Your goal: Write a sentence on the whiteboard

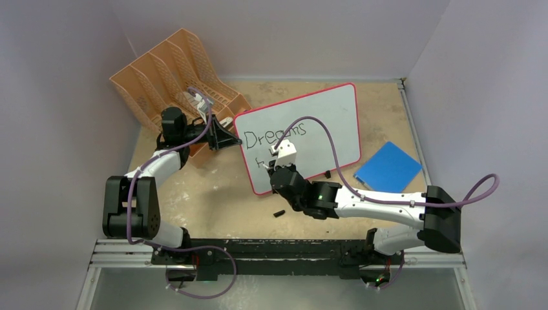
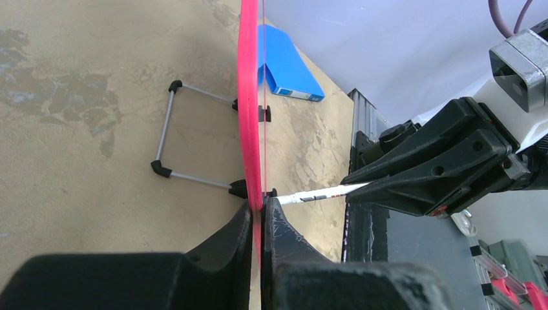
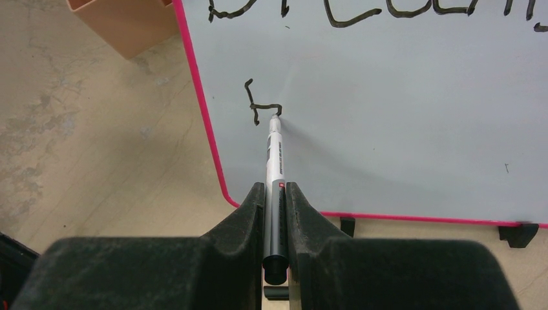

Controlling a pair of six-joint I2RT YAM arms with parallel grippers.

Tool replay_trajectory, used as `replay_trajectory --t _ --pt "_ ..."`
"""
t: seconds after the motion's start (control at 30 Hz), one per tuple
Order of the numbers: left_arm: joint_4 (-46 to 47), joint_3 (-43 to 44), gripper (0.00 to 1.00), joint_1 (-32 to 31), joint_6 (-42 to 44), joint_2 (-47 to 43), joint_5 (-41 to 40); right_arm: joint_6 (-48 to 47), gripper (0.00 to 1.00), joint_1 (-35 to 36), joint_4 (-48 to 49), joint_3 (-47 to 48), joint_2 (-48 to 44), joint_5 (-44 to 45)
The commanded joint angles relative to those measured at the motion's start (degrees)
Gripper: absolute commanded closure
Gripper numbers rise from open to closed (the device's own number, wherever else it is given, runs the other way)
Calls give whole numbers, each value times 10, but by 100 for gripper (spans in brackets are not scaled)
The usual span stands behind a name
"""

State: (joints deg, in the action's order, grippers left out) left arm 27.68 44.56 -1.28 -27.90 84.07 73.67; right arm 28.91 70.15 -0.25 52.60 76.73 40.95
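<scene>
The whiteboard (image 1: 326, 119) stands tilted on the table, white with a red-pink frame. On it the sentence (image 1: 268, 137) shows "Dreams" in black, with the first strokes of a second line (image 3: 258, 103) below. My left gripper (image 2: 262, 203) is shut on the whiteboard's left edge (image 2: 249, 97). My right gripper (image 3: 276, 190) is shut on a white and grey marker (image 3: 274, 161). The marker's tip touches the board at the end of the fresh stroke. In the left wrist view the marker (image 2: 316, 194) meets the board face from the right.
An orange file organizer (image 1: 174, 71) stands at the back left, right behind the left gripper. A blue square pad (image 1: 388, 166) lies right of the board. A small black cap (image 1: 278, 212) lies on the table near my right wrist. The board's wire stand (image 2: 165, 129) rests behind it.
</scene>
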Motion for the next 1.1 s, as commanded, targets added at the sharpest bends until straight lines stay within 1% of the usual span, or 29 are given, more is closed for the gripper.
replay_trajectory --t 0.0,1.07 --pt "12 16 100 -6 13 -16 9 -5 100 -4 0 18 4 -4" --pt "12 15 100 -6 14 -17 8 -19 100 -3 32 29 14 -24"
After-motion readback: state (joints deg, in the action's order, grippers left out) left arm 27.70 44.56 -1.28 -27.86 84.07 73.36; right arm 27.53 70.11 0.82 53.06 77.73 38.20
